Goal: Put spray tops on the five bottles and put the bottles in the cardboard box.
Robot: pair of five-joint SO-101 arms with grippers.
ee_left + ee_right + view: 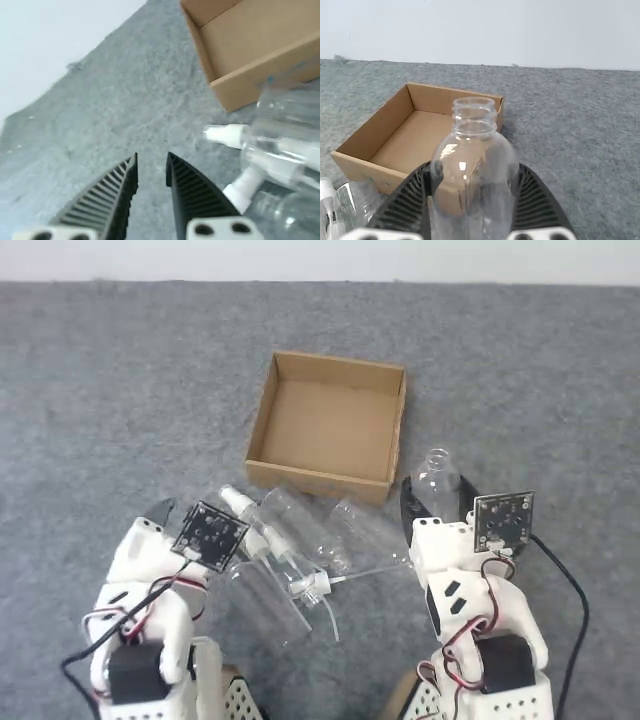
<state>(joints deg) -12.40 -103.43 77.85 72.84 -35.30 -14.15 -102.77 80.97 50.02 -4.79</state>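
1. My left gripper [151, 161], jaws slightly spread and empty, hovers at 9 o'clock of the loose bottles [300, 535].
2. The cardboard box [325, 478] sits at their 12 o'clock.
3. My right gripper [473, 172] pinches an uncapped bottle [437, 472] at the box's 4 o'clock.

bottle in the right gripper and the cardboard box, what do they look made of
The bottle looks like clear glossy plastic: the cardboard box shows through it and glints sit on its shoulder, though glass can't be ruled out. The box looks like plain matte brown cardboard, thin-walled with folded corners.
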